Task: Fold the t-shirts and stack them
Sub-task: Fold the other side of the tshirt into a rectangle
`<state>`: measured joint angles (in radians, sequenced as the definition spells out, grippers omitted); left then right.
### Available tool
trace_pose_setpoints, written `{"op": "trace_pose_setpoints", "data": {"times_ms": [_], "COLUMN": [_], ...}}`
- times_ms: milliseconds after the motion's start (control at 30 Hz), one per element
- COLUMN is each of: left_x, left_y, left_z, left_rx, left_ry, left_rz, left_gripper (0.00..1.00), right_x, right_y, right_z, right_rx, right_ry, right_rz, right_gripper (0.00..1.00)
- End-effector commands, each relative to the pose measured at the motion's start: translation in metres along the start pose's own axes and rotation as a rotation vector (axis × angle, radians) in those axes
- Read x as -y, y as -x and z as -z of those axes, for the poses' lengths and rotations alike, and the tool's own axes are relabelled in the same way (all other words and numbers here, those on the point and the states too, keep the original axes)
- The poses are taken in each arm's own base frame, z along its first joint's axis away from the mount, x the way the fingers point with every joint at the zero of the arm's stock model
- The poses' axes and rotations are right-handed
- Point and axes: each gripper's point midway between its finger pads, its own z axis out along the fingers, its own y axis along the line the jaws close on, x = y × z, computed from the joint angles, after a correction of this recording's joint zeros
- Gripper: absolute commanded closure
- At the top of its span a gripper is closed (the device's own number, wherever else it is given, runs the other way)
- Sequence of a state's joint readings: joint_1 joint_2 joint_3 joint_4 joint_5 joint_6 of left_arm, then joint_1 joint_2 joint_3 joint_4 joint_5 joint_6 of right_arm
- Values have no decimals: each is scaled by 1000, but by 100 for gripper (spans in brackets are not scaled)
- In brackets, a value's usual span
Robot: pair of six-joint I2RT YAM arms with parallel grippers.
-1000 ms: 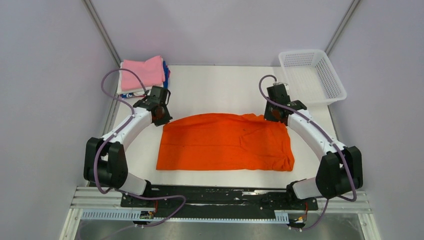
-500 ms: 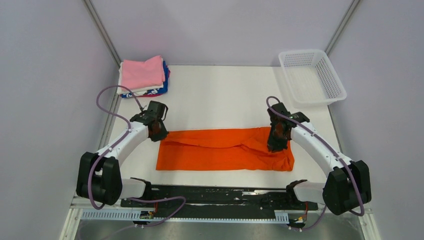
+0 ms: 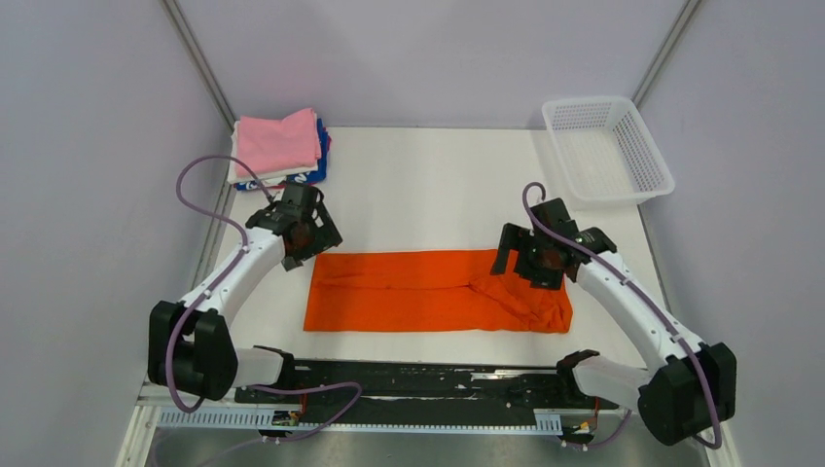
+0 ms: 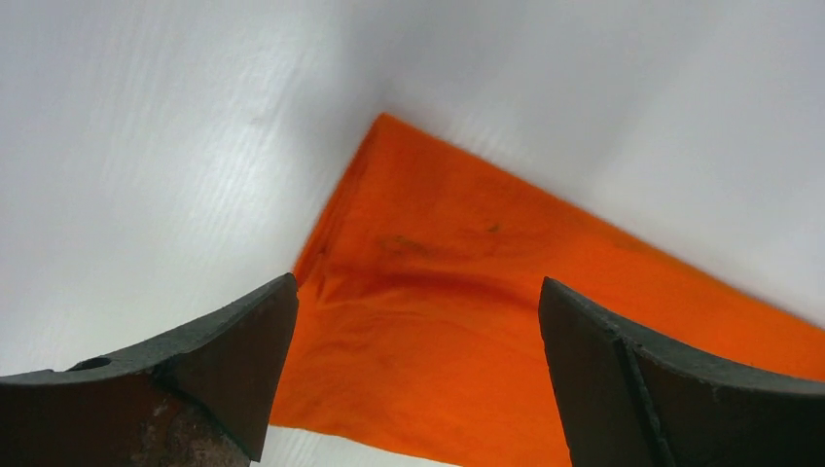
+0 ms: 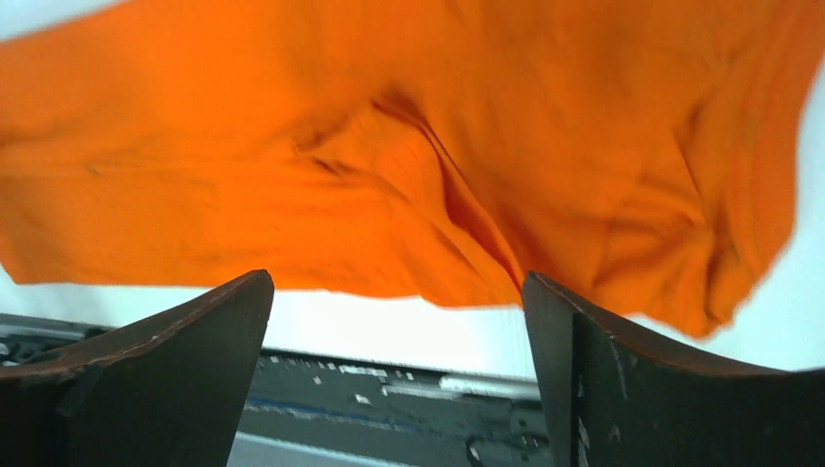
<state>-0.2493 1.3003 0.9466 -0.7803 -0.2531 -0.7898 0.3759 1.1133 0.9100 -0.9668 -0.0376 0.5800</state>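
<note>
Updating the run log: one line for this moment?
orange t-shirt: folded strip, right end rumpled | left pincer: open, empty | right pincer: open, empty

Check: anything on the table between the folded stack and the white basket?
No. In the top view, only bare white table runs between the folded stack and the basket.
</note>
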Motion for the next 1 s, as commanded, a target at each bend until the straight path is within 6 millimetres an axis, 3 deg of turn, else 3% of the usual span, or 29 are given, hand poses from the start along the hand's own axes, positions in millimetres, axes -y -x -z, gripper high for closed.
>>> {"op": "trace_pose_setpoints", "data": {"times_ms": [0, 133, 267, 400, 633, 733, 867, 967], "left_x": [72, 91, 77, 58, 41, 40, 45, 55], "left_y": [15, -8, -33, -42, -38, -27, -13, -7], "left_z": [4, -14, -38, -52, -53, -48, -37, -28], "left_rx": [-6, -116, -199, -217, -200, -174, -144, -135], "left_ry": [-313, -383, -311, -211, -118, -96, -101, -149], "left_rz": [-7, -21, -27, -33, -45, -57, -71, -73], "left_gripper": [0, 0, 0, 0, 0, 0, 0, 0], "right_x": [-37, -36, -49, -64, -71, -59, -45, -60], "right_y": [46, 44, 20, -15, -71, -65, -33, -16], "right_z": [-35, -71, -83, -64, -7, -10, -22, -19], "right_rx": [70, -26, -141, -206, -318, -274, -146, -101], "right_ry": [155, 124, 226, 324, 452, 379, 211, 271], "right_rz": [35, 65, 106, 211, 317, 319, 239, 205], "right_gripper": [0, 0, 0, 0, 0, 0, 0, 0]}}
